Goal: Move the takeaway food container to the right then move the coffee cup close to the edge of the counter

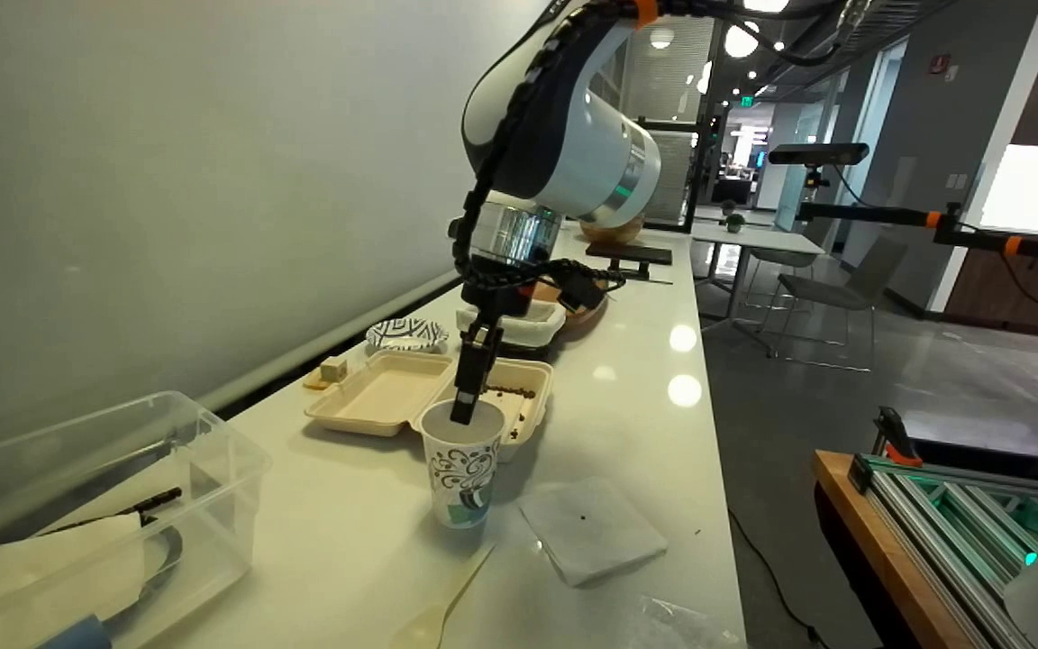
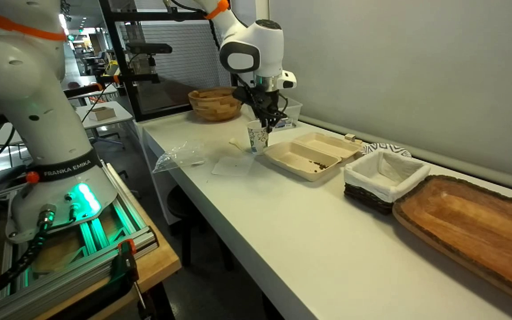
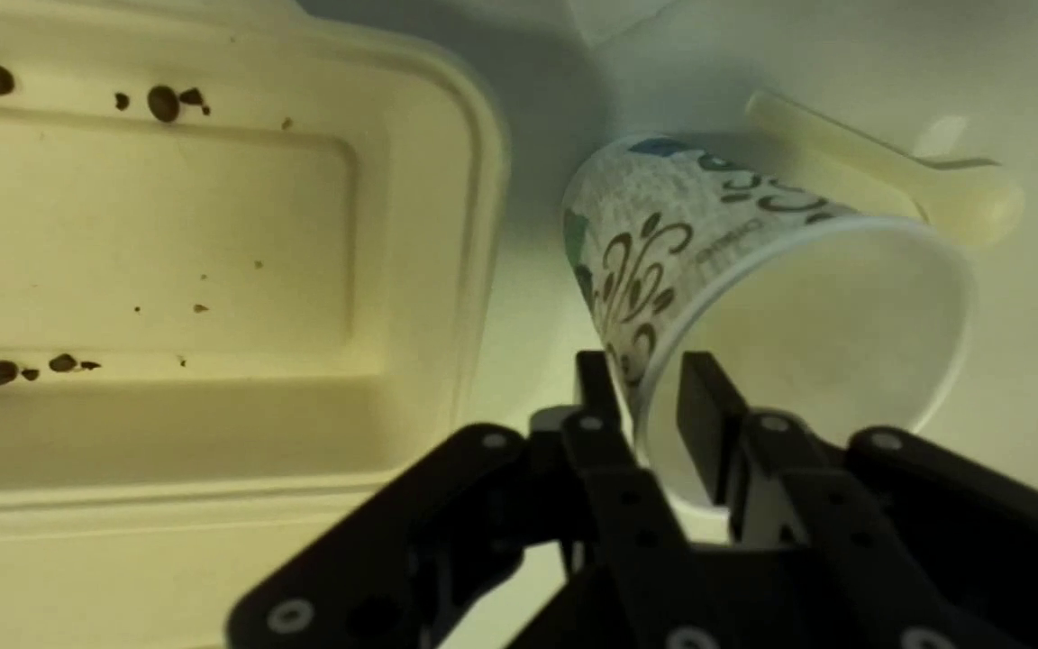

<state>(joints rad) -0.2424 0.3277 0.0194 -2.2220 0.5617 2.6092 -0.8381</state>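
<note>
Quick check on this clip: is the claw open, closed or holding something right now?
Claw: open, jaws apart, straddling the wall of the coffee cup, not closed on it.

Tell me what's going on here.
A robot arm has its tool straddling one side of the cup: one finger is inside, the other outside. Gaps show between them, so it seems not to be gripping. The cup stands upright on the counter, beside the box, which lies open with dark bits inside.
</note>
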